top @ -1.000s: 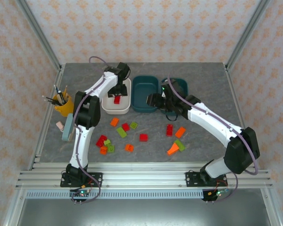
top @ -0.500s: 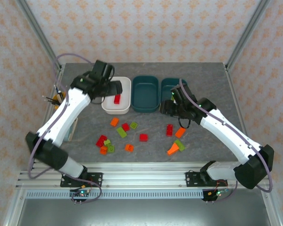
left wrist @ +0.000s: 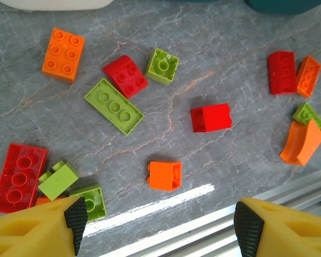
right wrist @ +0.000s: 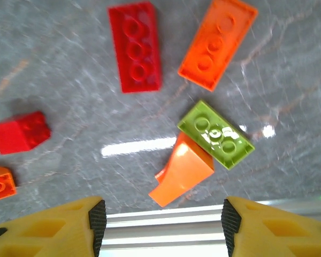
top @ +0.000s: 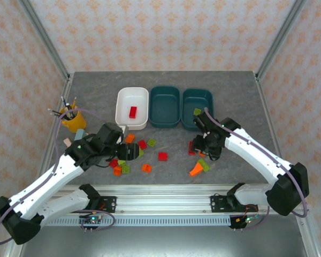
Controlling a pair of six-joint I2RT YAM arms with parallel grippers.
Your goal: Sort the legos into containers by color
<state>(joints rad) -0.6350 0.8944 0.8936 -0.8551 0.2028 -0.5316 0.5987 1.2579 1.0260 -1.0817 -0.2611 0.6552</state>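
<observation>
Both arms moved back from the tubs to the loose legos (left wrist: 210, 118) on the table (top: 230, 85).
- Left gripper (left wrist: 160, 225), right gripper (right wrist: 160, 217): jaws apart, empty.
- Red brick (top: 132, 112): in white tub (top: 121, 101).
- Lime brick (top: 197, 112): in right teal tub (top: 209, 96).
- Handling, judged: light, rigid, slick; pinch across flat side walls.

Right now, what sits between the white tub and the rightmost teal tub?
The other teal tub, apparently empty, in line with both; the top view shows it.

One red brick (top: 132, 112) in the white tub (top: 140, 100)
</observation>
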